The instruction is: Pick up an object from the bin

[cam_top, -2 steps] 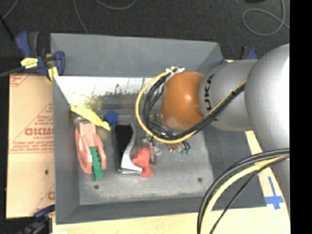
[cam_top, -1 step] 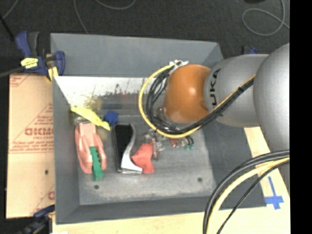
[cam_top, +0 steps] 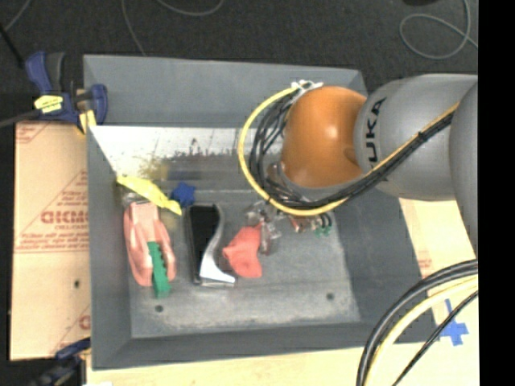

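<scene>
Low down, end effector (cam_top: pixel 264 225) just beside red crumpled lump (cam_top: pixel 243 255).

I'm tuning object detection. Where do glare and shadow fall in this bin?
Camera view: the bin's back wall shows a bright band of glare; the orange wrist cover carries a soft highlight; shadow from the arm darkens the floor by the tool, next to the red crumpled thing.

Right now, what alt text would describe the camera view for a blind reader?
The end effector hangs at the upper right edge of a crumpled red thing in the middle of the grey metal bin. Left of it lie a black and white curved object and a pink bundle.
</scene>
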Controlling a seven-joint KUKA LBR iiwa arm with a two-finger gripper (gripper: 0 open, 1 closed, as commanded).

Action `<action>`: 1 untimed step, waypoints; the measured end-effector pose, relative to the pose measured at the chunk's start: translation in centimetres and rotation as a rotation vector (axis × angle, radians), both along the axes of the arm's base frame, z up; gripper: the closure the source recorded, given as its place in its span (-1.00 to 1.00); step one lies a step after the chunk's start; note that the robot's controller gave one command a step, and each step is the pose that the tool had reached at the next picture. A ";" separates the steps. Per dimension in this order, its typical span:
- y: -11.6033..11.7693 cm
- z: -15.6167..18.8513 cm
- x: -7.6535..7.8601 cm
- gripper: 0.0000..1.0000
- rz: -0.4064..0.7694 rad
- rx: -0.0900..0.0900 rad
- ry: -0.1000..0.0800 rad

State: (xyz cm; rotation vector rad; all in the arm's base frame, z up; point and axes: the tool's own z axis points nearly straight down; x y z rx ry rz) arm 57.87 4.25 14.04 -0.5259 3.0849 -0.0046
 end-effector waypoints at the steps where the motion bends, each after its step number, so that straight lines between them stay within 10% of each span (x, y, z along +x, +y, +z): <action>1: -1.2 3.3 0.4 1.00 -0.019 0.001 -0.013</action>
